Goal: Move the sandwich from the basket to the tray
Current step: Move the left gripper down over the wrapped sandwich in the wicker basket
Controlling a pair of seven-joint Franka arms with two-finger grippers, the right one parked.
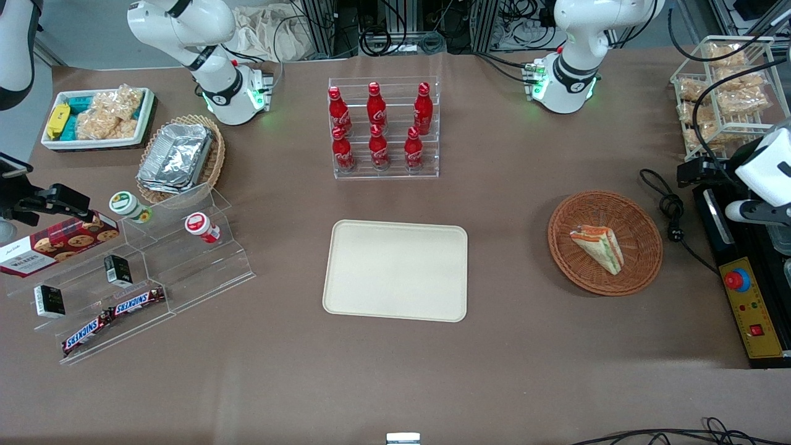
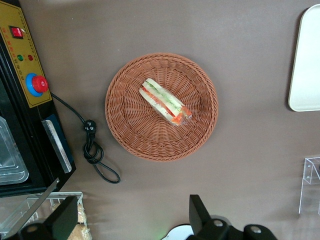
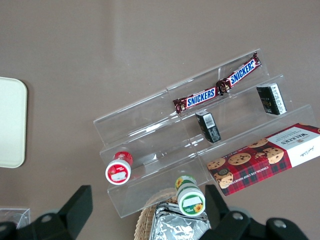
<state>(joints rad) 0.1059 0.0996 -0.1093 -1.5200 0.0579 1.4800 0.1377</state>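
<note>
The sandwich, a clear-wrapped wedge with orange, green and red layers, lies in the reddish-brown wicker basket. The cream tray rests flat at the table's middle with nothing on it. My gripper hangs high over the working arm's end of the table, beside the basket and above a black cable. It is open, its black fingers spread wide with nothing between them.
A control box with a red button and a coiled black cable lie beside the basket. A wire rack of snack packets stands near them. A cola bottle rack stands farther from the camera than the tray. An acrylic shelf of snacks is toward the parked arm's end.
</note>
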